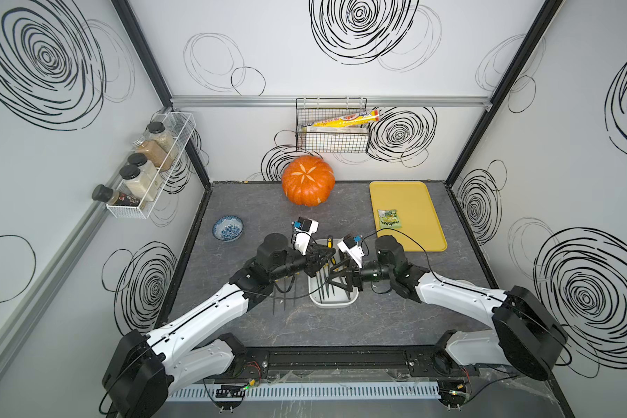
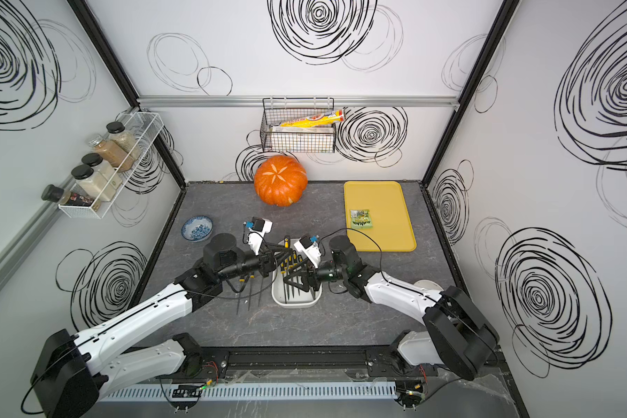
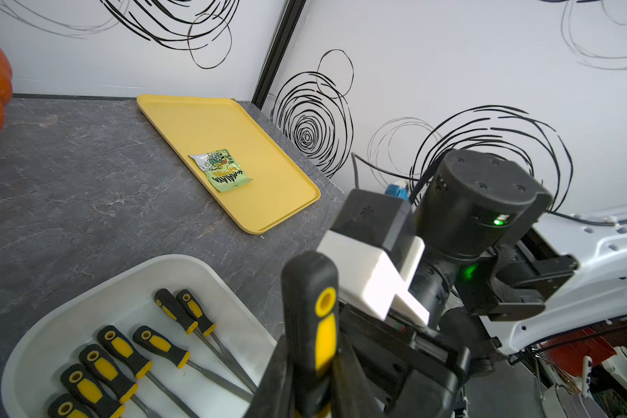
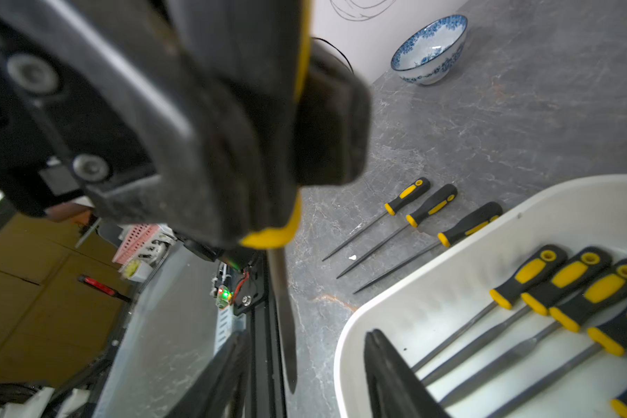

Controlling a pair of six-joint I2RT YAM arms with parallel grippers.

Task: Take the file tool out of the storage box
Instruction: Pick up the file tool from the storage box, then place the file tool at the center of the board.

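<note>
- Bowl (image 1: 227,228) stands on the bench's left side, well apart from everything else.
- Three files (image 4: 433,204) lie side by side on the bench, just left of the box.
- My left tool (image 1: 324,250) is pinching the file (image 3: 310,289) by its black-and-yellow handle. I see the file held above the box's far end, handle up and blade hanging down, clear of the other files.
- Box (image 1: 333,304) sits mid-bench between the two arms. More files (image 3: 124,358) lie in a row on its floor.
- My right tool (image 1: 335,277) reaches in over the box from the right. In the right wrist view its fingers (image 4: 384,369) are spread, with the hanging blade between them, and I see no contact.
- Pumpkin (image 1: 307,180) sits at the back of the bench.
- Tray (image 1: 413,202) lies back right with a green packet (image 1: 389,219) on it.
</note>
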